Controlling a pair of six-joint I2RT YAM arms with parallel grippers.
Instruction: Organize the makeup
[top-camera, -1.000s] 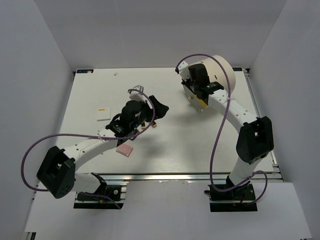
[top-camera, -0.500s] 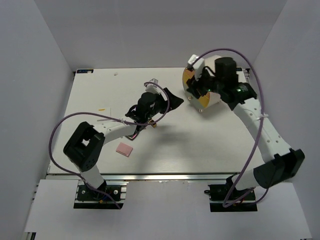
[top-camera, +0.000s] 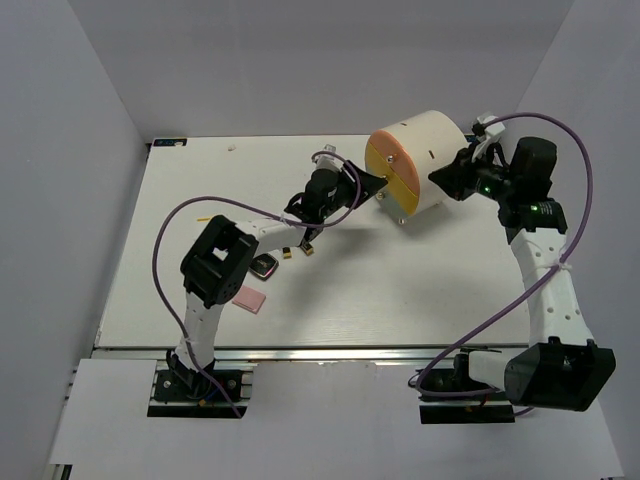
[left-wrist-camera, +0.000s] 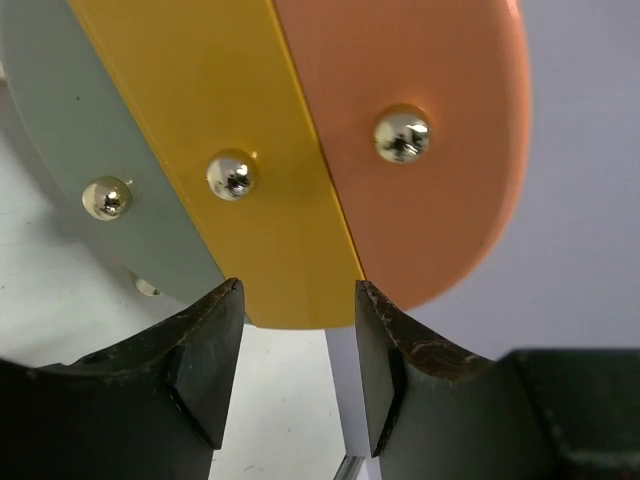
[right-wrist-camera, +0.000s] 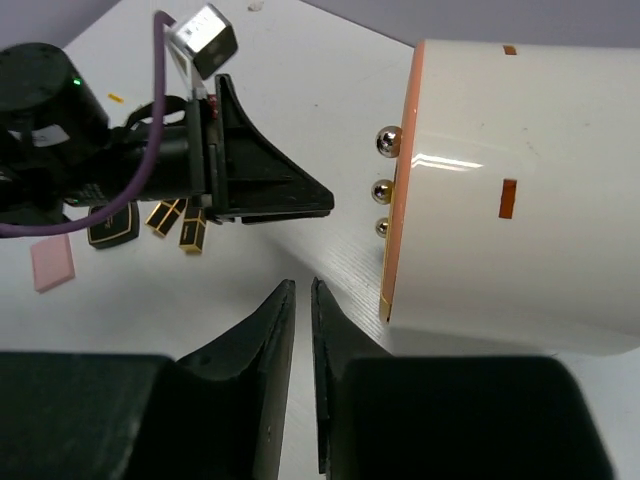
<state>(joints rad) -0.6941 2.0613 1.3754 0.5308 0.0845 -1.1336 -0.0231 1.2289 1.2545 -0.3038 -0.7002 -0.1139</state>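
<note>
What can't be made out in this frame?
- Drawer contents: cream cylinder has all three fronts shut, every view.
- Lipstick tubes: partly behind the left gripper, right wrist view; tiny in the top view.
- Compact: too small for detail, top view.

Arm links: white tubes with black joint housings.
Left claw (top-camera: 372, 183): black, wedge-shaped fingers, scuffed inner faces.
Right claw (top-camera: 438, 177): black, same build.
Cables: purple loops along each arm.
Indicator: green light at right wrist's lower side.
</note>
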